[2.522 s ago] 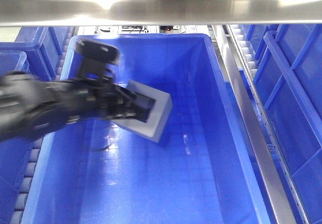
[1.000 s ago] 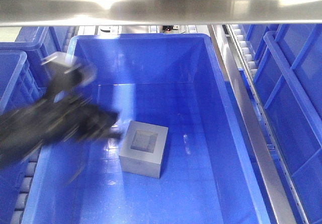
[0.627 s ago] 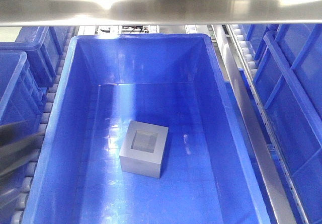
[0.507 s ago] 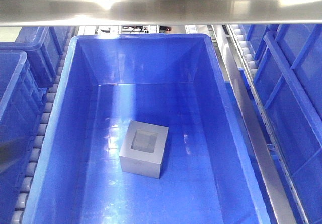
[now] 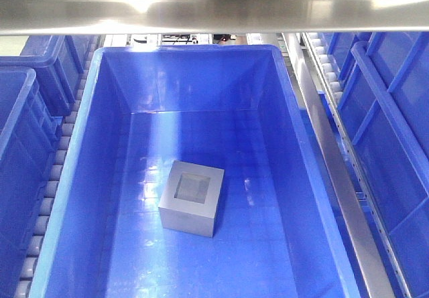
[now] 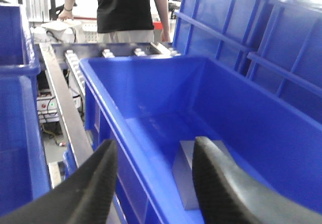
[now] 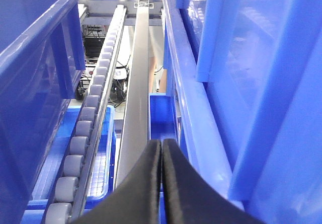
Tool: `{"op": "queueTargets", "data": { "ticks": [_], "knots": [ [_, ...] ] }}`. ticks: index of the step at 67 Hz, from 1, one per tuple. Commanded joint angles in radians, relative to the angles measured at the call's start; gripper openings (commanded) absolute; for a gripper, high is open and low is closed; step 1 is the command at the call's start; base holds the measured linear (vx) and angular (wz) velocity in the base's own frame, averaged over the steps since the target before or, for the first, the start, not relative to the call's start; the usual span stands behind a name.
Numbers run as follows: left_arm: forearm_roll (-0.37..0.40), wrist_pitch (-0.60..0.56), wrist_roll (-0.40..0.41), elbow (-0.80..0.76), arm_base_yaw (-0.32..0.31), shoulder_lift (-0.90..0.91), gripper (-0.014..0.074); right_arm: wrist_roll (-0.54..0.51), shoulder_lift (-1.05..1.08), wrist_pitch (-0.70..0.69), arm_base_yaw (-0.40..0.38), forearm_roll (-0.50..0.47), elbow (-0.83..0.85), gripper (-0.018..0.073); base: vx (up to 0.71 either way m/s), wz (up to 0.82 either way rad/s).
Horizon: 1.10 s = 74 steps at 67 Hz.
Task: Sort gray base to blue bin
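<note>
The gray base (image 5: 192,197) sits recess-up on the blue bin (image 5: 281,97) floor — left pincer (image 6: 153,176) wide, right pincer (image 7: 161,156) pressed closed.

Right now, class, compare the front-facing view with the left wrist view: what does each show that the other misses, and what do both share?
Only the front-facing view shows the gray base's recessed top face and the steel beam overhead. Only the left wrist view shows the open left gripper and a person standing beyond the bin. Both show the blue bin with the base resting on its floor, touched by nothing.
</note>
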<state>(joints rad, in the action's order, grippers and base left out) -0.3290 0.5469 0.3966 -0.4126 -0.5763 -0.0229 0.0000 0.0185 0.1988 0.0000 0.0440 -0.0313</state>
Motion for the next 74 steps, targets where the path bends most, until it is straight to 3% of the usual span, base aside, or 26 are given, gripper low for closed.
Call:
{"op": "queueTargets", "data": {
  "ticks": [1,8,18,22,61,68,74],
  "knots": [
    [0.01,-0.081,-0.02,-0.02,-0.005,-0.019,0.0328,-0.012,0.008,-0.072,-0.005,0.008,-0.006,-0.0005,0.0,0.0],
    [0.096,-0.095,-0.106,-0.011,-0.005,-0.019,0.0245,-0.012,0.008,-0.072,-0.005,0.008,-0.006,-0.0005,0.0,0.0],
    [0.249,-0.1,-0.292,0.001,-0.005,-0.021,-0.0007,-0.012,0.008,-0.072,-0.005,0.008,-0.006,-0.0005,0.0,0.0],
    [0.275,-0.105,-0.333,0.001,-0.005,-0.021,-0.001,-0.012,0.008,-0.072,-0.005,0.008,-0.006,-0.0005,0.0,0.0],
    [0.269,-0.111,-0.329,0.014,-0.002,-0.021,-0.0008,-0.012,0.008,-0.074,-0.005,0.008,-0.006,-0.0005,0.0,0.0],
    [0.265,-0.181,-0.33,0.046,0.073,-0.02,-0.0008,-0.012,0.008,-0.074,-0.005,0.008,-0.006,-0.0005,0.0,0.0],
    [0.264,-0.246,-0.33,0.083,0.2,-0.02,-0.0008,-0.012,0.008,-0.074,-0.005,0.008,-0.006,-0.0005,0.0,0.0]
  ]
}}
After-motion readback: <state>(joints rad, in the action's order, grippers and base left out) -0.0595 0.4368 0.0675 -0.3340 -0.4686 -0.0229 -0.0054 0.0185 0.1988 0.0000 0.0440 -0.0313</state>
